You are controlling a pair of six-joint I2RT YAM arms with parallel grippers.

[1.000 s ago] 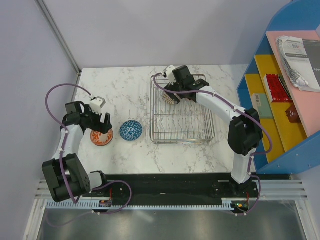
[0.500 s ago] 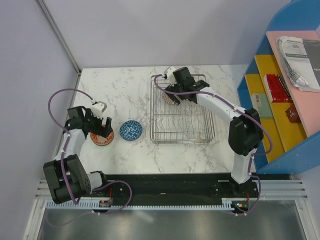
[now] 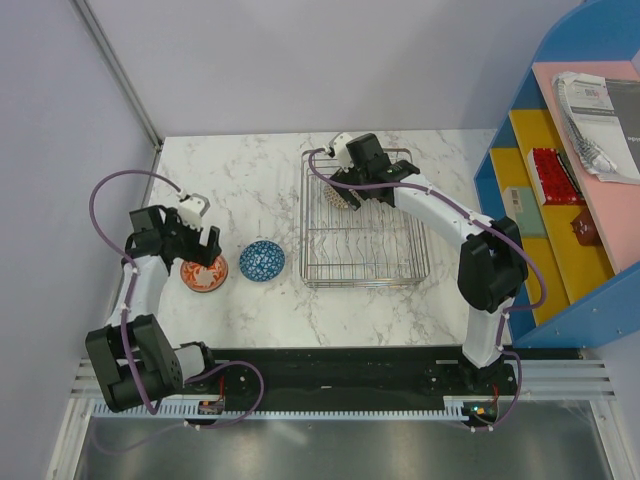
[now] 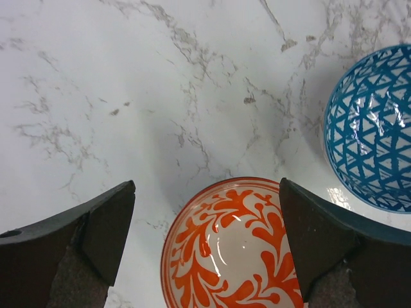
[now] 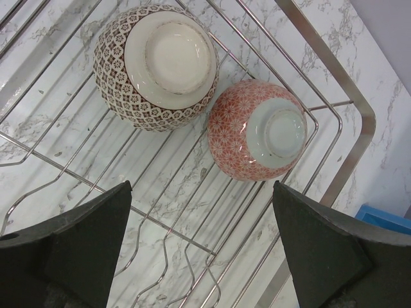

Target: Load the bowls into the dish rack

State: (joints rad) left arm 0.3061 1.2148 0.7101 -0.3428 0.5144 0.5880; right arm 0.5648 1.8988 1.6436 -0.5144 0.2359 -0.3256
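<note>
Our left hand (image 4: 205,212), spread, hovers over the orange bowl (image 4: 234,256); descending off-centre, we might shove it against the blue bowl (image 4: 372,128); right hand (image 5: 202,199) likewise spread.

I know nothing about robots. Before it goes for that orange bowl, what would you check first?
1. Left gripper open: ok.
2. Orange bowl between its fingers: ok.
3. Blue bowl apart from the orange one: ok.
4. Finger height over the bowl: cannot tell.
5. Right gripper open, holding nothing: ok.
6. Room in the dish rack beside the brown bowl and pink bowl: ok.
</note>
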